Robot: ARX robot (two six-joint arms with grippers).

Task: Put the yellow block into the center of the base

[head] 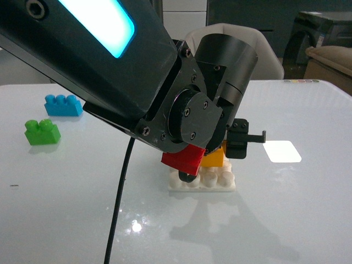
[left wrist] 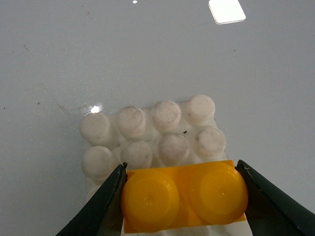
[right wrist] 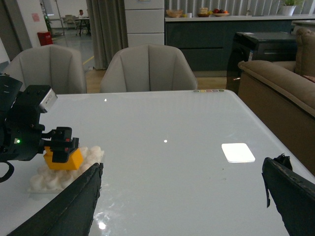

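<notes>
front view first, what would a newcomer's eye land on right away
The dark left arm fills the front view's upper left. Its tool is shut on the yellow block, right at the studded off-white base. A green brick and a blue brick sit far left.

Far left on my white table (head: 308,209) there's a green brick (head: 42,132), two studs up. Just behind it is a longer blue brick (head: 63,105), not touching it. Over to the right, a bright white square patch (head: 282,151) lies flat on the tabletop. At the far edge I see a pale chair (right wrist: 147,68), a second chair (right wrist: 47,69) beside it, and a brown sofa (right wrist: 280,93).
</notes>
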